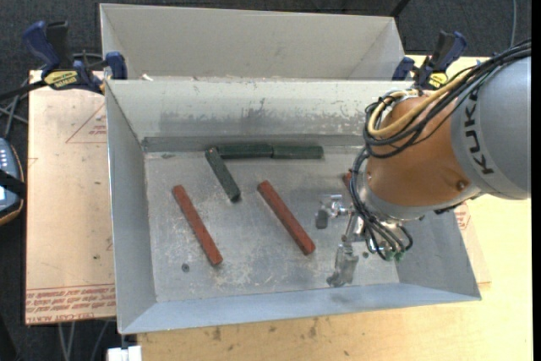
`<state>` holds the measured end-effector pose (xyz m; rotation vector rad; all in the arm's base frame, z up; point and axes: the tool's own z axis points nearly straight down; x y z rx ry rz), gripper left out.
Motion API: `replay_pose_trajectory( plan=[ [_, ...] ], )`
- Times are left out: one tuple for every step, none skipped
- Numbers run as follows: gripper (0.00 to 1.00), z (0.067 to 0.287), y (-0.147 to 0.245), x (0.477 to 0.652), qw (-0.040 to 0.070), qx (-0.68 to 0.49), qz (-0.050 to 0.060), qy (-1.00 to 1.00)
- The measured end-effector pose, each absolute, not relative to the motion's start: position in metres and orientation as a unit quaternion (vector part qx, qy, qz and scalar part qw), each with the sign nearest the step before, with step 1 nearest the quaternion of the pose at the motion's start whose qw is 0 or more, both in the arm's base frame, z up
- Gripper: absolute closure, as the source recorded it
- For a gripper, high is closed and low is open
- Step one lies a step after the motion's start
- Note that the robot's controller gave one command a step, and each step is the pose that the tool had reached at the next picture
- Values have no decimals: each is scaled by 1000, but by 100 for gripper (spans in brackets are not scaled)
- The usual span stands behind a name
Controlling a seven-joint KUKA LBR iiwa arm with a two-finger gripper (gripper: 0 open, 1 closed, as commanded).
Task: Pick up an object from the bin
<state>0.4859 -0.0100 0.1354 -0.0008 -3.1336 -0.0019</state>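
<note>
The gripper point(342, 259) hangs low over bare floor at the lower right of the bin point(127, 207) (open or closed, I cannot tell), just beside a slanted red bar point(286, 217); 3 dark green bars point(223, 174) lie nearer the far wall.

The grey metal bin point(127, 207) has sloped walls and a flat, scuffed floor. On the floor, the left red-brown bar point(197, 225) and the centre red-brown bar point(286, 217) lie flat, slanting and well apart. A short dark green bar point(224, 174) lies between their upper ends. Its top end meets a row of two more dark green bars point(266, 152), which lies along the back wall.
</note>
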Motion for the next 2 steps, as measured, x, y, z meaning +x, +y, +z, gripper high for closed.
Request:
replay_pose_trajectory(
  plan=[
    [0, 139, -10, 488, 0, 0, 0, -1000],
    [0, 83, 21, 532, -4, -76, -1, -997]
  ],
)
